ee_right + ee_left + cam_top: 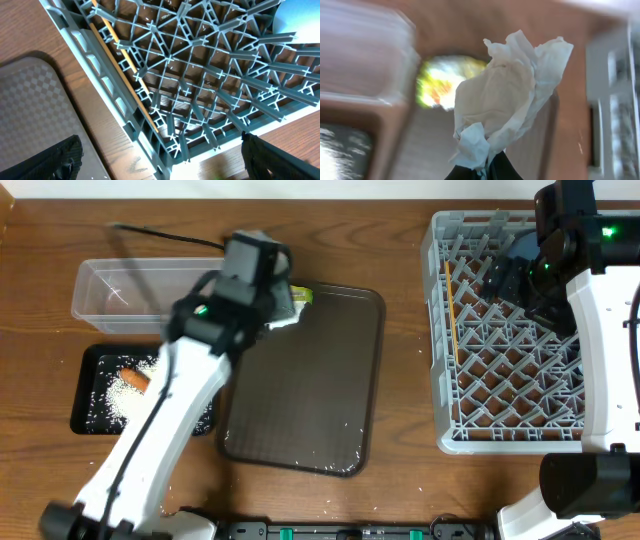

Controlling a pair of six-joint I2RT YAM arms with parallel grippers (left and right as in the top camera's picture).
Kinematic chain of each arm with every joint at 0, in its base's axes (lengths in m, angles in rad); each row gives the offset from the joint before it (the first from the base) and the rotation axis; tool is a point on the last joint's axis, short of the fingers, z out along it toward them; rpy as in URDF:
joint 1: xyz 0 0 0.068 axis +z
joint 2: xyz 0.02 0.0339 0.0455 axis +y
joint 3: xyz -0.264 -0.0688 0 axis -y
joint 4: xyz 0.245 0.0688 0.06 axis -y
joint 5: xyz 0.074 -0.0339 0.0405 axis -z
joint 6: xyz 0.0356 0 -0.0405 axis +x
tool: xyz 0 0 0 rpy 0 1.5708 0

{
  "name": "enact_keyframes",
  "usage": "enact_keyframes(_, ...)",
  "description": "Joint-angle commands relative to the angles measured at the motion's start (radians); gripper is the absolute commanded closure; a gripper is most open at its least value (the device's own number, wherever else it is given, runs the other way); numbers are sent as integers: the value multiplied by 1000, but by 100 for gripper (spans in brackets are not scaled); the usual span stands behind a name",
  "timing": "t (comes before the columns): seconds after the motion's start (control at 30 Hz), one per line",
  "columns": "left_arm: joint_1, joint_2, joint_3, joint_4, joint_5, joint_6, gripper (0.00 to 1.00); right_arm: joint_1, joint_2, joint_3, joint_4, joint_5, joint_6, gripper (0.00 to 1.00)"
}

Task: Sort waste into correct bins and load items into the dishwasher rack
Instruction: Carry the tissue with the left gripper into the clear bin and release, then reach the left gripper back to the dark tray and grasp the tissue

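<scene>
My left gripper (283,312) is shut on the crumpled white tissue (510,95) and holds it above the top left corner of the brown serving tray; the left wrist view is blurred. The yellow-green wrapper (301,296) lies just beyond it and also shows in the left wrist view (445,80). The clear tub (125,295) stands to the left. The black tray (90,415) holds rice (122,398) and the orange carrot (133,378). My right gripper (165,162) is open and empty over the grey rack (445,380), where chopsticks (122,75) lie along the left wall. A light-blue dish (295,20) shows in the rack.
The dark brown serving tray (320,390) lies mid-table with a few rice grains (340,466) at its near edge. A black cable (170,237) runs behind the clear tub. My right arm hides the rack's far part in the overhead view.
</scene>
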Motion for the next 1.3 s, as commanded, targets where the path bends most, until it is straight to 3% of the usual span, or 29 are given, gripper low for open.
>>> enact_keyframes(0.0,55,20,3,31,-242,0,93,6,3,-4,0,18,0,1)
enact_keyframes(0.2,201,105,3,130,-254,2,91,6,3,-4,0,17,0,1)
enact_keyframes(0.3,263,161,3,180,-254,2,83,6,3,-4,0,18,0,1)
enact_keyframes(0.33,280,181,3,194,-254,2,74,6,3,-4,0,18,0,1)
enact_keyframes(0.43,312,230,3,229,-242,1,32,6,3,-4,0,18,0,1)
enact_keyframes(0.47,317,242,3,233,-243,2,21,7,3,-4,0,18,0,1)
enact_keyframes(0.53,319,248,3,229,-243,2,14,6,3,-4,0,18,0,1)
enact_keyframes(0.67,313,229,3,226,-228,0,11,6,3,-4,0,18,0,1)
enact_keyframes(0.73,305,203,3,197,-140,0,9,6,3,-4,0,18,0,1)
enact_keyframes(0.83,290,179,3,154,167,11,5,6,3,-4,0,17,0,1)
enact_keyframes(0.9,271,179,3,151,425,106,5,6,3,-4,0,17,0,1)
enact_keyframes(0.97,235,185,0,145,564,183,4,6,3,-4,0,18,0,1)
enact_keyframes(1.13,115,219,-1,108,351,185,5,6,3,-4,0,18,0,1)
enact_keyframes(1.27,47,280,-1,108,220,196,11,6,3,-4,0,17,0,1)
